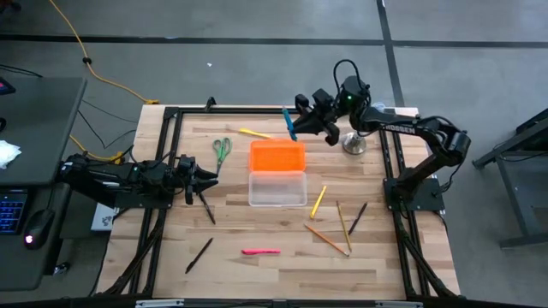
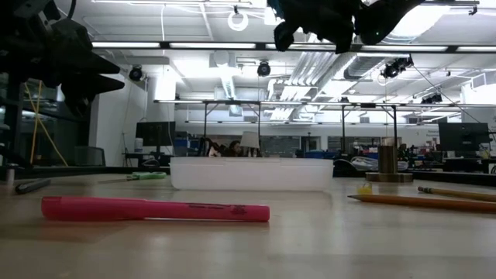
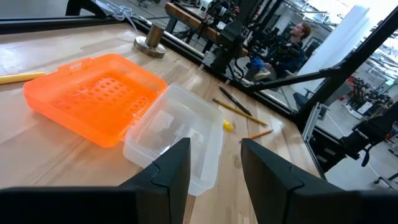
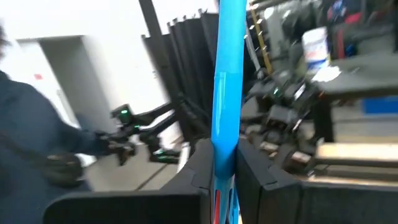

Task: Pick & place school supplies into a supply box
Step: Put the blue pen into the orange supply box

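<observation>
The supply box stands open at mid-table: a clear tray (image 1: 276,189) with its orange lid (image 1: 276,156) lying flat beyond it. My right gripper (image 1: 297,127) hovers over the table's far part, just behind the lid, shut on a blue marker (image 1: 289,123). At the table's left, my left gripper (image 1: 208,180) is open with nothing in it and faces the tray (image 3: 177,134). Lying loose on the wood are green scissors (image 1: 222,150), a yellow pen (image 1: 254,133), a pink marker (image 2: 155,209), a yellow pencil (image 1: 318,201), wooden pencils (image 1: 342,225) and black pens (image 1: 199,255). My right gripper pinches the blue marker's lower part (image 4: 224,163) between its two fingers. The fingers reach roughly level from the table's right and lie across the marker. Most of the marker's length (image 4: 227,74) sticks out past the fingers, and it is lifted clear of the table.
A silver bell-shaped metal object (image 1: 354,144) stands at the far right, close under my right arm. A black frame (image 1: 171,115) runs around the table. A black pen (image 1: 206,206) lies just below my left gripper. Bare wood shows near the front edge.
</observation>
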